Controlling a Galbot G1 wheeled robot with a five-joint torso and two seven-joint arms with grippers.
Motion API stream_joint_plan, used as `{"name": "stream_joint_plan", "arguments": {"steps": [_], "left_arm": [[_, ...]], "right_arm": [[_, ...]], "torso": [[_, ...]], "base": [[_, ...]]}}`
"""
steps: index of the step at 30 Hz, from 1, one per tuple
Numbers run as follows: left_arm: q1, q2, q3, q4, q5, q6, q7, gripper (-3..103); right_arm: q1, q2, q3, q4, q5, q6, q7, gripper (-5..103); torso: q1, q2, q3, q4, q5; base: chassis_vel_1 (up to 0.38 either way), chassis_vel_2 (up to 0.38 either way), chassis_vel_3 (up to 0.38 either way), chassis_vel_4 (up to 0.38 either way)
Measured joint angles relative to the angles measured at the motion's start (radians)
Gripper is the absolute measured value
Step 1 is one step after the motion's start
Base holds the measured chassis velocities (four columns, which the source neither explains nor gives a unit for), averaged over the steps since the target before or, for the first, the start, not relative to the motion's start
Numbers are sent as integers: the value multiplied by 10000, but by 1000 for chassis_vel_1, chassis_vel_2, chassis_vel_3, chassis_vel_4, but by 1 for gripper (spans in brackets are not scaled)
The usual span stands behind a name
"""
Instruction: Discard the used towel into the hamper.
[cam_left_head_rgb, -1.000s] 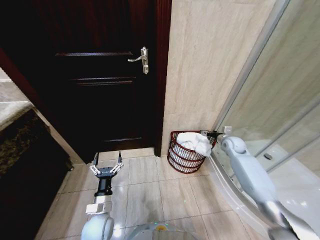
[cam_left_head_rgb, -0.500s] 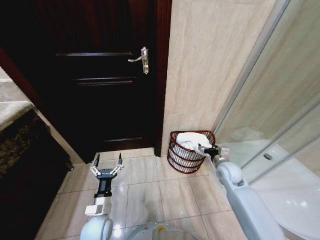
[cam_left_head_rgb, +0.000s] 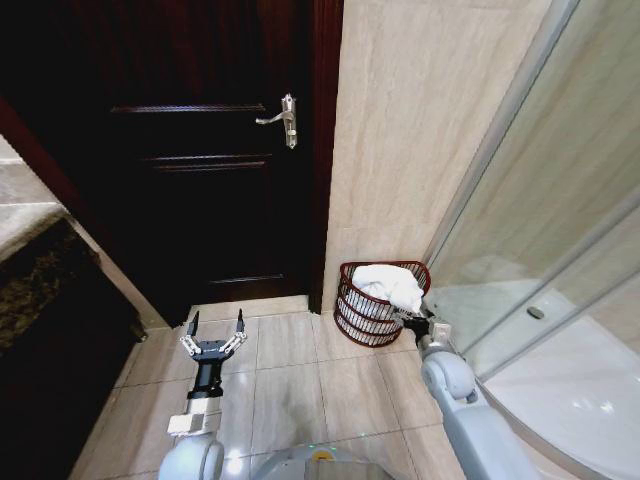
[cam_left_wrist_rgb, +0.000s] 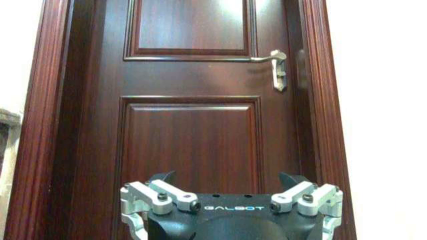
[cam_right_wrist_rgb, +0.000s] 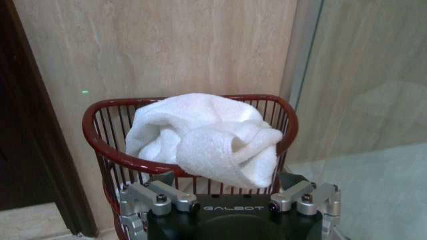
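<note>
**Towel in the hamper, right arm moving in at the near rim**

Left claw (cam_left_head_rgb: 212, 342): parked low over the pale floor tiles (cam_left_head_rgb: 290, 385), facing the dark wooden door (cam_left_head_rgb: 200, 170) with its silver lever handle (cam_left_head_rgb: 283, 118). Fingers spread, nothing between them. No change over the last second.

Small round reddish-brown wire hamper (cam_left_head_rgb: 368, 312): stands on the floor against the beige tiled wall (cam_left_head_rgb: 420, 130), just beside the curved glass shower screen (cam_left_head_rgb: 540, 230). The crumpled white terry towel (cam_left_head_rgb: 388, 283) lies heaped inside, one fold draped over the near rim.

Right claw (cam_left_head_rgb: 418, 324): a second ago it reached over the far side of the hamper rim; now it sits lower, nearer the robot, in front of the hamper. From the wrist camera the fingers stand apart, close to the towel's overhanging fold, gripping nothing.

Reading: towel released and resting in the hamper on its own. The discard isn't done yet; the right claw is about to close at the near rim, by the overhanging fold. The overhanging fold seems stable.
</note>
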Motion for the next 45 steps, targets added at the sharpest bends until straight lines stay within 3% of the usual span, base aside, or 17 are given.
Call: {"name": "stream_joint_plan", "arguments": {"steps": [2,12,19,22,23,25,28,29,32,45], "left_arm": [[37,-11,-7,-7,-2,-33,3,100],[163,-5,-114,-22,-92,-173,12,100],[196,53,-144,-116,-221,-193,14,100],[198,79,-159,-117,-266,-197,12,100],[198,104,-177,-117,-298,-202,10,100],[197,116,-190,-115,-311,-206,10,100],[173,141,-222,-78,-354,-216,9,100],[173,141,-222,-78,-354,-216,9,100],[151,143,-222,-40,-357,-219,9,100],[176,82,-289,17,-343,-262,8,100]], "right_arm": [[142,34,-51,-211,-72,257,-133,103],[198,61,-95,-230,-160,332,-254,79],[279,53,-87,-318,-183,316,-242,47],[349,45,-87,-358,-173,306,-231,41],[403,43,-87,-395,-168,303,-214,30],[422,43,-87,-406,-160,301,-207,30],[460,49,-87,-469,-146,298,-198,14],[460,49,-87,-469,-146,298,-198,14],[498,62,-87,-559,-145,323,-198,2],[1608,-392,-125,-1159,215,415,-136,0]], "torso": [[0,0,0,1,0],[0,0,0,1,0],[0,0,0,0,0],[0,0,0,0,0],[0,0,0,1,0],[0,0,0,0,0],[0,0,0,0,-1],[0,0,0,0,-1],[0,0,0,0,0],[0,0,1,0,1]], "base": [[0,0,0,0],[0,0,0,0],[0,0,0,0],[0,0,0,0],[0,0,0,0],[0,0,0,0],[0,0,0,0],[0,0,0,0],[0,0,0,0],[0,0,0,0]]}}
